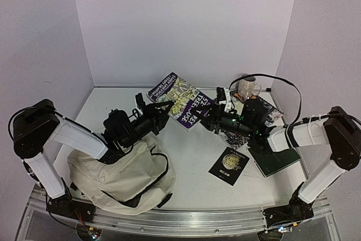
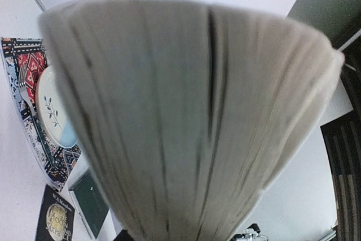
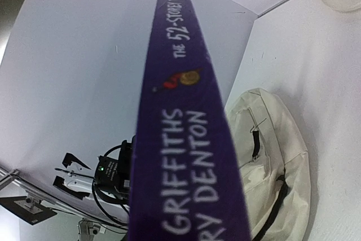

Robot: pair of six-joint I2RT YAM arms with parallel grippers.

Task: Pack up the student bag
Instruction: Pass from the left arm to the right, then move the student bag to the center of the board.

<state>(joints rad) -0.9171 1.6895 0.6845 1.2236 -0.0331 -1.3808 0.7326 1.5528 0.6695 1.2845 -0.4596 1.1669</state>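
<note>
Top external view: a book (image 1: 181, 101) hangs above the table (image 1: 192, 156), held up between the two arms.
Left gripper (image 1: 163, 110): jaws narrow, clamped on the book's page edge, which fills the left wrist view.
Right gripper (image 1: 206, 118): at the purple spine; the jaws seem closed on it, though its fingers are hidden.
Student bag (image 1: 121, 176): slumped on the table's near left, under the left arm, apart from the book.

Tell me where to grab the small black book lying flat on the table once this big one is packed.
Take the small black book by its corner farthest from the green notebook, coming straight down, probably with the right gripper, which is nearer. It lies flat, cover up, turned like a diamond; bare table surrounds that corner, and jaws could straddle it where the book narrows.
</note>
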